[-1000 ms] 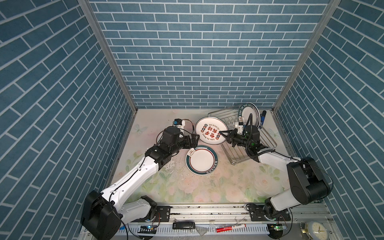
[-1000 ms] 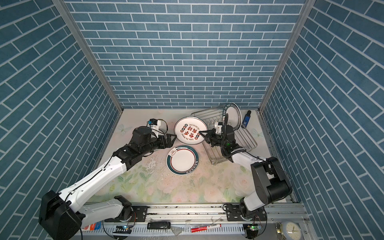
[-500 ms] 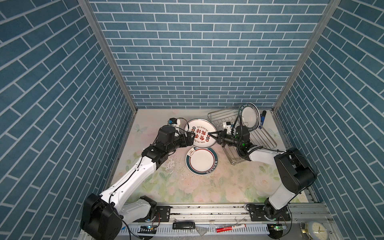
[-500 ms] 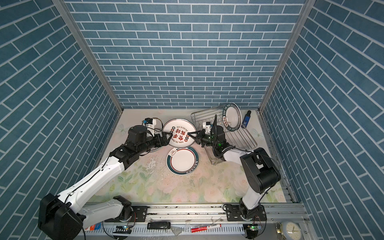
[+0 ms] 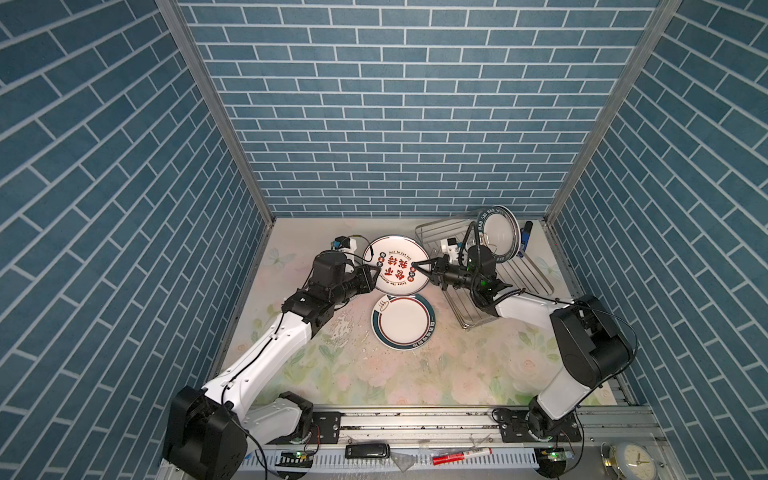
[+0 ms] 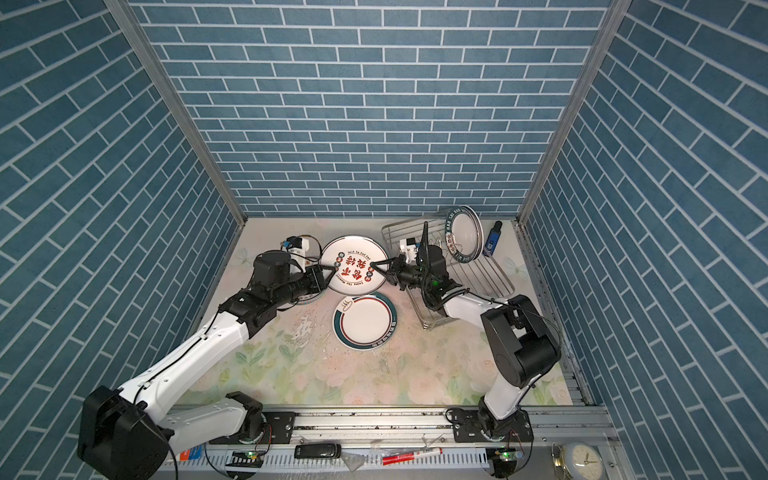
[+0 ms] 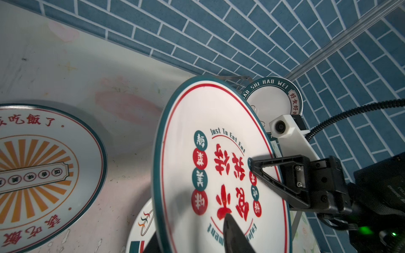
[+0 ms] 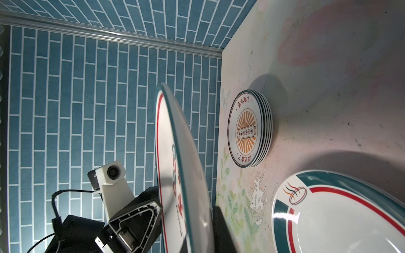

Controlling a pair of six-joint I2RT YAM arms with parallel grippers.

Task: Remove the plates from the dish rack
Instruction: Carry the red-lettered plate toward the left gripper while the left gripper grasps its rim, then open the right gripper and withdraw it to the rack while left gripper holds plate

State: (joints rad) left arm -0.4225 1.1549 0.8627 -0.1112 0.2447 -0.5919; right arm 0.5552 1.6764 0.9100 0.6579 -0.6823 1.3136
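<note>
Both outstretched toward centre — left claw (image 5: 375, 273) closing, right claw (image 5: 414, 264) clamps plate (image 5: 392, 252).

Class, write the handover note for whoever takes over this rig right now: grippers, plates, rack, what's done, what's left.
Right gripper: shut on the red-character plate, held tilted above the table.
Left gripper: jaws astride its opposite rim; grip unconfirmed.
Done: sunburst stack and teal-banded plate lie on the table.
To do: finish the handover, set it down, then unload the lettered plate standing in the dish rack.
</note>
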